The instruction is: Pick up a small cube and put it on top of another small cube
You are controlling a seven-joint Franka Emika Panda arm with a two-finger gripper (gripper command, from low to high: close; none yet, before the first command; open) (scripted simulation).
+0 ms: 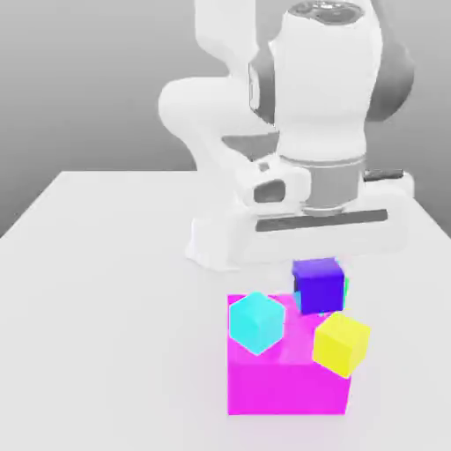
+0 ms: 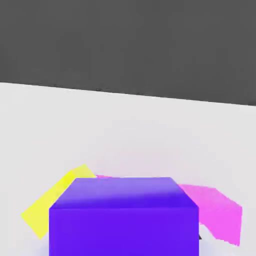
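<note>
The gripper [image 1: 319, 262] is clamped on the purple cube [image 1: 318, 284], which hangs just below the hand, in front of a sliver of the green cube [image 1: 344, 288] peeking out at its three o'clock edge. The magenta block [image 1: 286, 379] lies toward six o'clock, with the cyan cube [image 1: 257, 322] and yellow cube [image 1: 341, 343] on it. To stack well, I judge it best to square the purple faces with the green ones (they look nearly aligned), move over the green cube, lower straight down, and release only once it rests flat.
</note>
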